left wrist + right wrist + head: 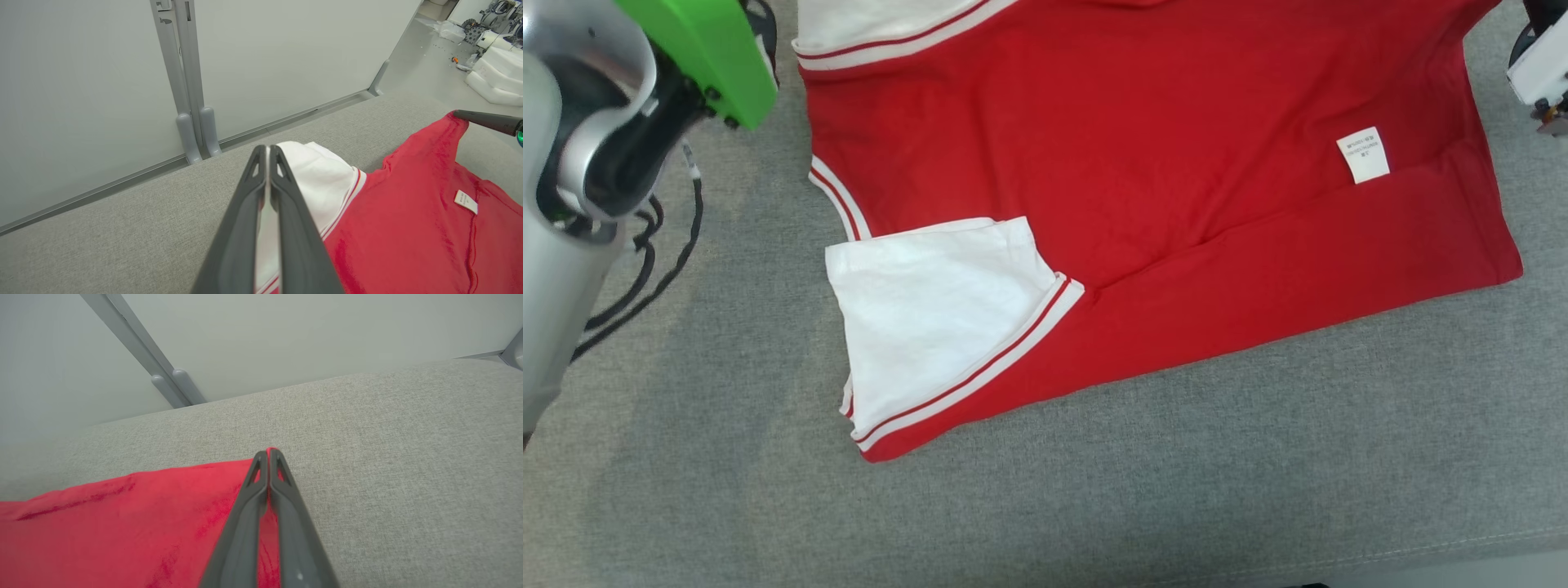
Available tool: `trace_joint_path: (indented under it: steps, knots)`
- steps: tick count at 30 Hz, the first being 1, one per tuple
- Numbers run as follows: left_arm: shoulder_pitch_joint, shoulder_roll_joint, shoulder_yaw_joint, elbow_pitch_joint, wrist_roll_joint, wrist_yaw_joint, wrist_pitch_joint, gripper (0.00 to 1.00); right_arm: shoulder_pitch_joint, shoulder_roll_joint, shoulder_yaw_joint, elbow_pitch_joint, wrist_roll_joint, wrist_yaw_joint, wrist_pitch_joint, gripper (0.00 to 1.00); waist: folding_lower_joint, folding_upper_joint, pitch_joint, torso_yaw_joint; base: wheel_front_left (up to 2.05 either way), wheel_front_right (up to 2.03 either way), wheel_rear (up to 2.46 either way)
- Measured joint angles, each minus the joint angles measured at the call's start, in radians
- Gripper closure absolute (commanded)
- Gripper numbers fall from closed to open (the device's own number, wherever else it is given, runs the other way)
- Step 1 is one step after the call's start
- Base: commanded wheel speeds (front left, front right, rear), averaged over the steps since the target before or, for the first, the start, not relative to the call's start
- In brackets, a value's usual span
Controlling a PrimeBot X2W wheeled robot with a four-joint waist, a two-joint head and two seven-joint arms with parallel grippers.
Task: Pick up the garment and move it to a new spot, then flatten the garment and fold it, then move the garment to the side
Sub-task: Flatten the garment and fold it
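Red-and-white shirt (1160,163) lies on grey cushion (1176,490). Left gripper (267,149) pinches white sleeve (322,179); right gripper (267,451) pinches red corner (454,122). Best: lift level, taut, fold evenly.

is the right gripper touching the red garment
Touching: the right wrist view shows the right gripper shut on a red corner of the garment.

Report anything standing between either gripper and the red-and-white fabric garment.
Nothing visible does: the left gripper is shut on the white sleeve of the red-and-white fabric garment, the right gripper on its red corner.
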Motion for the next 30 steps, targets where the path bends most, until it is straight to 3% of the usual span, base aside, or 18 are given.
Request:
trace_joint_path:
  steps: [16, 24, 30]
  knots:
    - [0.410, 0.126, 0.019, -0.398, -0.097, 0.137, -0.051, 1.00, 0.237, -0.131, 0.020, -0.123, 0.146, 0.000, -0.030, 1.00, 0.0000, 0.0000, -0.084, 0.064, 0.00, 0.00, 0.00]
    - [0.584, 0.149, -0.004, -0.507, -0.116, 0.189, -0.098, 1.00, 0.329, -0.171, 0.033, -0.144, 0.179, 0.000, -0.037, 1.00, 0.0000, 0.0000, -0.105, 0.075, 0.00, 0.00, 0.00]
    - [0.655, 0.145, -0.025, -0.522, -0.118, 0.202, -0.131, 1.00, 0.377, -0.173, 0.033, -0.126, 0.188, 0.000, -0.046, 1.00, -0.0001, 0.0000, -0.107, 0.085, 0.00, 0.00, 0.00]
